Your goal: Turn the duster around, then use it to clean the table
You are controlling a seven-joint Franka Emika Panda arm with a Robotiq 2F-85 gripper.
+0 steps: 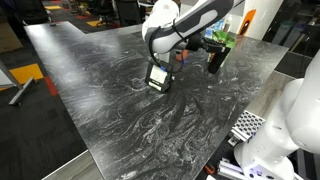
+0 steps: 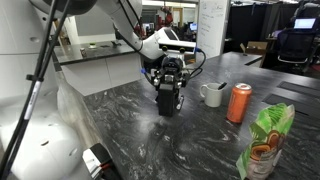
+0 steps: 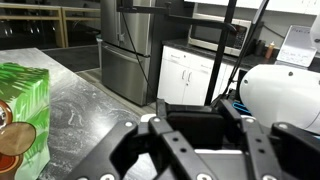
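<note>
While the gripper (image 1: 160, 70) clamps 1 black duster (image 1: 158, 82) above the marble table (image 1: 110, 110), upper centre in an exterior view, a wide sweep could topple nearby items. In an exterior view, right of centre: 1 white mug (image 2: 212, 94), 1 orange can (image 2: 239, 102), 1 green snack bag (image 2: 265, 140). Wrist view: jaws closed, bag at left.

A white mug (image 2: 212, 95) is standing near the duster (image 2: 168, 102), to its right in an exterior view. An orange can (image 2: 239, 103) is standing just past the mug, farther from the duster. A green printed packet (image 2: 265, 145) is standing farthest from the duster, closest to that camera. In the wrist view, a steel fridge (image 3: 125, 55) and white cabinets (image 3: 190, 72) are showing in the background.
</note>
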